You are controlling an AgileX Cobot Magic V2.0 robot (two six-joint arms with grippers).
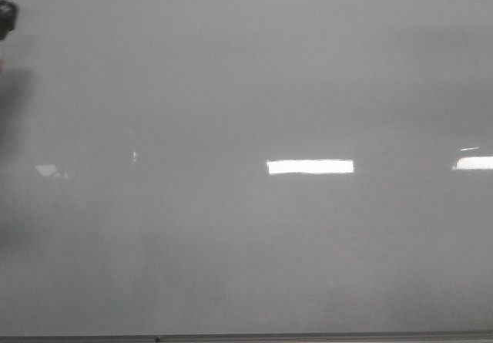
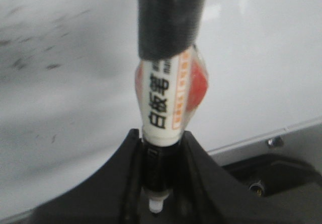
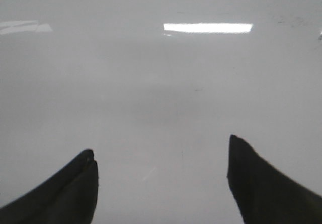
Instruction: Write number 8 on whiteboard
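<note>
Only the left wrist view shows the left end effector (image 2: 156,183) clamped on a marker (image 2: 168,90) with a white printed label, an orange patch and black-taped far end, lying over the whiteboard (image 2: 60,83) near its frame edge. The right end effector (image 3: 161,183) hangs spread wide and empty over bare board. From the front, the whiteboard (image 1: 246,89) shows only light reflections, with the marker's dark end at its upper left edge.

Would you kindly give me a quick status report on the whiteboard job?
Left claw shut on marker, held off the board. Right claw open, empty. Whiteboard blank, no 8 yet. Nothing in the way.
</note>
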